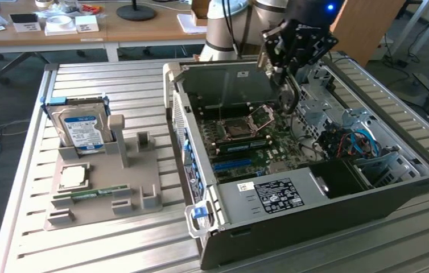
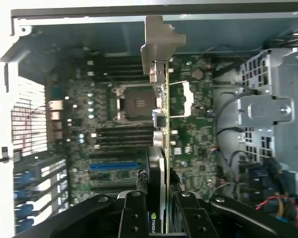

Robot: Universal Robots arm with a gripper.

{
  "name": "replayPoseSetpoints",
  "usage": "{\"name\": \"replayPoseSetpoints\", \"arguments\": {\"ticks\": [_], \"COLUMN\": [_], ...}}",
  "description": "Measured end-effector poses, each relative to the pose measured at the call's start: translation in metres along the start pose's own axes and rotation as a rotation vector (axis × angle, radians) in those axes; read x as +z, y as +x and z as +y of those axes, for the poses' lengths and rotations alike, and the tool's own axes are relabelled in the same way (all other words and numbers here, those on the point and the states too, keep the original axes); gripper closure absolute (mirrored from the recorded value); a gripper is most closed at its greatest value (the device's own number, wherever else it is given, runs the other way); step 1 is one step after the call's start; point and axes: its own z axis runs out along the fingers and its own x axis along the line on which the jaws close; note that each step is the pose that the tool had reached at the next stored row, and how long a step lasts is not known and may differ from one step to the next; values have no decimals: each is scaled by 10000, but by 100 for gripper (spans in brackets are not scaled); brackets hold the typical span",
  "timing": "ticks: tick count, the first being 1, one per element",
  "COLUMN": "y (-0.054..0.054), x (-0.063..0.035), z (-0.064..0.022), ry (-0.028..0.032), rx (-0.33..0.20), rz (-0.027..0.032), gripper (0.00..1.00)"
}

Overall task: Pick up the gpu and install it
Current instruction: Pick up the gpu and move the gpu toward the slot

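One thin gpu (image 2: 160, 158) stands edge-on, pinched by its flat faces between my fingers (image 2: 134, 214), over the motherboard (image 2: 198, 139) inside the open computer case (image 1: 313, 227); I judge it light, stiff, fragile along its contacts; its silver bracket (image 2: 159, 37) points away.

Exterior view: bright, even daylight. The slatted table (image 1: 123, 250) carries a pale sheen, strongest toward the exterior view's left. The inside of the computer case (image 1: 336, 227) lies in shade and the motherboard (image 1: 252, 142) is dim. A blue indicator light (image 1: 328, 7) glows on the arm.

Wrist view: cool bluish cast. One case wall is blown out to white (detail lost there). The metal bracket of the gpu (image 2: 158, 163) catches light, and the gripper (image 2: 161, 201) reads nearly black.
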Motion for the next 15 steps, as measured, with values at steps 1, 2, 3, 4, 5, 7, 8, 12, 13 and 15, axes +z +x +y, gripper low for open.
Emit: {"name": "replayPoseSetpoints", "arguments": {"ticks": [1, 2, 3, 4, 5, 7, 8, 12, 13, 15], "y": [-45, -89, -134, -180, -227, -313, -353, -527, -564, -625], "x": [1, 2, 3, 4, 5, 7, 8, 13, 14, 15], "z": [3, 6, 10, 13, 16, 22, 25, 38, 41, 45], "ry": [-2, -4, -6, -7, -9, -14, -15, -22, -23, -27], "rx": [-1, -1, -2, -4, -5, -8, -8, -11, -12, -14], "rz": [1, 0, 1, 1, 2, 2, 2, 2, 3, 3], "gripper": [74, 74, 74, 74, 74, 74, 74, 74, 74, 74]}}
